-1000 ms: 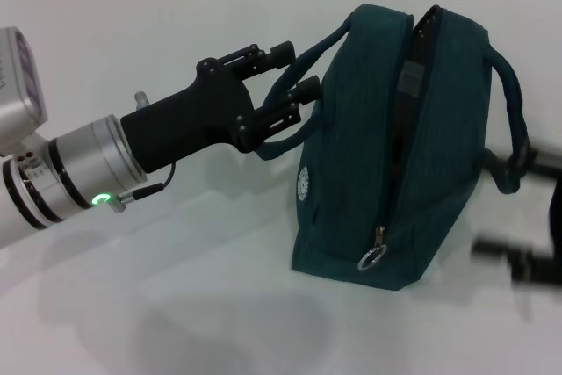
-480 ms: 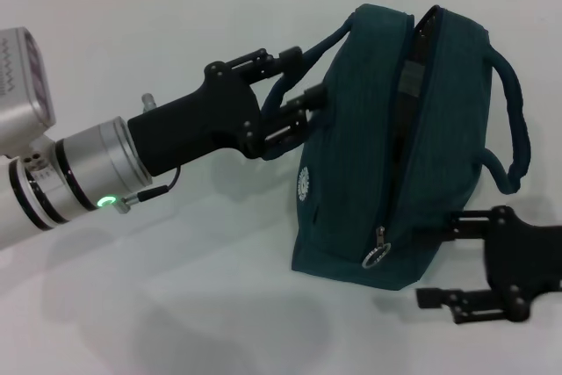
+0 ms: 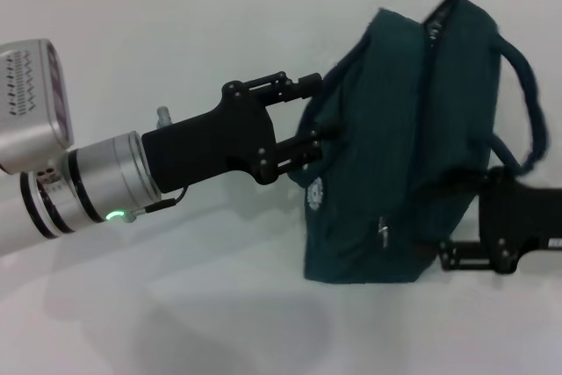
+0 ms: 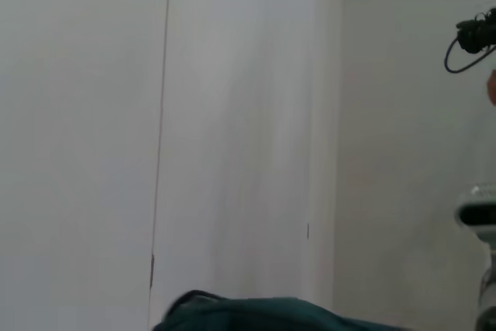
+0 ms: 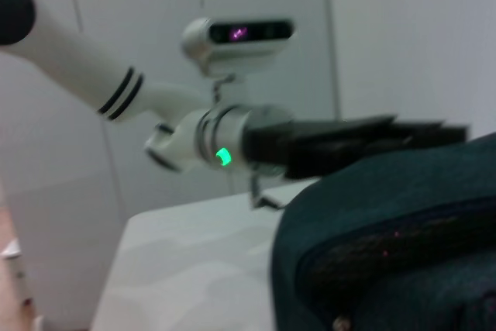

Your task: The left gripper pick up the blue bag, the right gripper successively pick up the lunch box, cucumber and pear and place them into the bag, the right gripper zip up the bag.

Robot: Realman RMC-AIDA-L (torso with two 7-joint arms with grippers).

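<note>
Shifted since half a second ago: large dark teal-blue fabric bag (image 3: pixel 399 142) now tipped and carried toward upper right of head view, top edge near upper frame border, base at centre-right on white tabletop (image 3: pixel 176 305). Zipper opening, earlier seen gaping along the top, now turned mostly out of sight; small metal pull (image 3: pixel 383 231) faintly visible low on the front panel.

Left gripper (image 3: pixel 303 129), black two-finger claw on silver wrist with green ring: moved rightward to mid-frame, jaws part open on the near looped handle (image 3: pixel 338 81) of the bag.

Right gripper (image 3: pixel 457 221), black claw at lower right edge: advanced from below the bag to press against its right flank; fingers visible at the bag's lower right edge, how far the jaws are open cannot be told.

Right wrist view: bag cloth (image 5: pixel 387 246) filling lower right, left arm beyond it at centre. Left wrist view: only a sliver of teal cloth (image 4: pixel 256 314) at bottom edge.

Lunch box, cucumber, pear: none visible; presumably inside.

Handling, judged: soft, limp cloth, sags and swings under its load; moderately heavy if filled. Best hold points: looped handle for support, ring pull for zipping, with opposing tension to keep zipper line straight.
</note>
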